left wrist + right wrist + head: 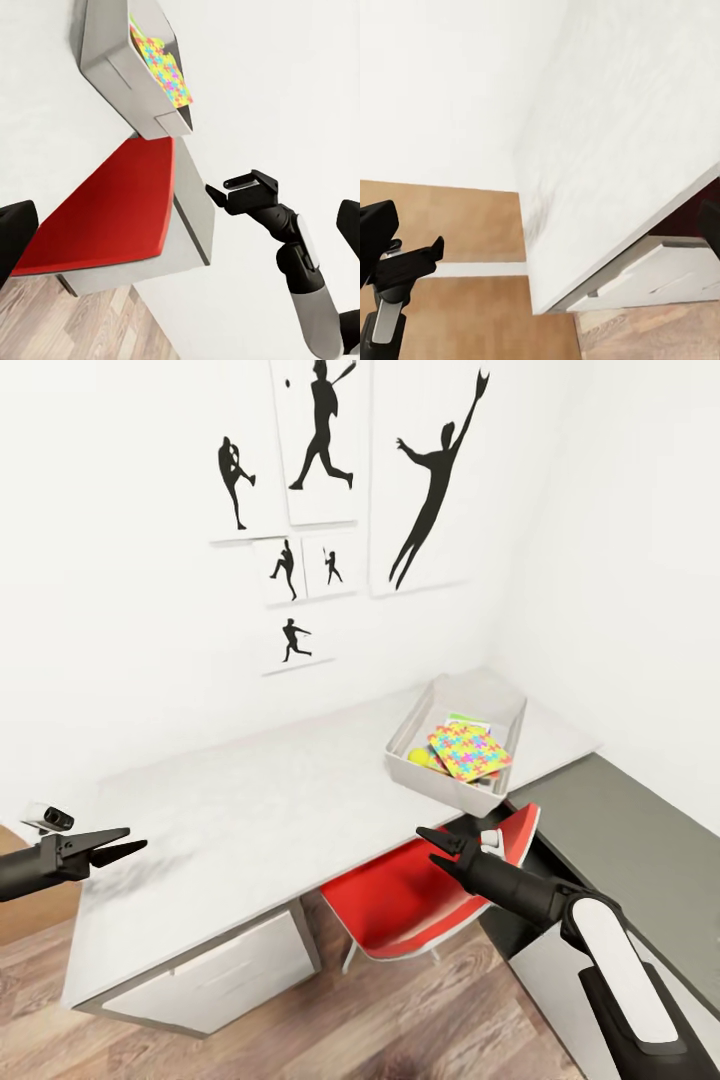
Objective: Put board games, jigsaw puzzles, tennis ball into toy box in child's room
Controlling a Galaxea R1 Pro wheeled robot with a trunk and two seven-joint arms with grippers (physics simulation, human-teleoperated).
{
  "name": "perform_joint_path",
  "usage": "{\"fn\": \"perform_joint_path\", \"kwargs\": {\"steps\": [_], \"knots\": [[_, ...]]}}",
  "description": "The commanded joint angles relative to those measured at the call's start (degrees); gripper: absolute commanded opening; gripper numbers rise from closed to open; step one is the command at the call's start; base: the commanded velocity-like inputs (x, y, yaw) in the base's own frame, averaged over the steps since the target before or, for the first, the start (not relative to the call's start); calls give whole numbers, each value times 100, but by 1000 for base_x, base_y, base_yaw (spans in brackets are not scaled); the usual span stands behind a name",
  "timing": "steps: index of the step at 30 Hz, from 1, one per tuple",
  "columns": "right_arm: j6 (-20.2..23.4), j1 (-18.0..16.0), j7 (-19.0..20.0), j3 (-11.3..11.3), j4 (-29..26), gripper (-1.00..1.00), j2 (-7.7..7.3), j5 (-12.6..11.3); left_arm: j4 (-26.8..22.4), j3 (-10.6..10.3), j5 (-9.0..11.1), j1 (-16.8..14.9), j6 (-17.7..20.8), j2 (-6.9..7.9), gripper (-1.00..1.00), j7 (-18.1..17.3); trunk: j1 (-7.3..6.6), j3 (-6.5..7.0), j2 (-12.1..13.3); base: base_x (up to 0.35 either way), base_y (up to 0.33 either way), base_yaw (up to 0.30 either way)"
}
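Note:
A grey toy box (500, 705) stands at the table's far right end, near the wall corner. Inside it lies a colourful jigsaw puzzle (469, 751) on top of a flat green-edged item (466, 719), with a yellow tennis ball (419, 757) beside them. The left wrist view shows the toy box (112, 67) and the puzzle (165, 69) too. My left gripper (135, 839) hangs open and empty over the table's left front part. My right gripper (430, 845) is open and empty below the box, over the red chair; it also appears as the right gripper (219, 187).
The white table (250, 810) has drawers (220, 970) under its left end. A red chair (400, 900) is pushed under the table's right part. A dark grey surface (620, 840) runs along the right wall. Wood floor (380, 1020) lies in front.

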Motion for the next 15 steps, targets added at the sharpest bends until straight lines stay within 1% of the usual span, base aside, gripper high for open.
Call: {"fn": "perform_joint_path", "kwargs": {"steps": [1,9,15], "knots": [[14,-4,33,2,-1,100,-3,36,-1,-1,-5,-3,61,-1,100,-23,2,0,-10,-66,0,0],[14,-4,33,2,8,100,-4,37,-1,-9,-5,-3,61,-11,100,-23,2,76,-10,-30,0,0],[10,-4,35,2,8,100,-3,37,-1,-10,-5,-3,61,-16,100,-23,2,133,-10,-137,0,0]]}}
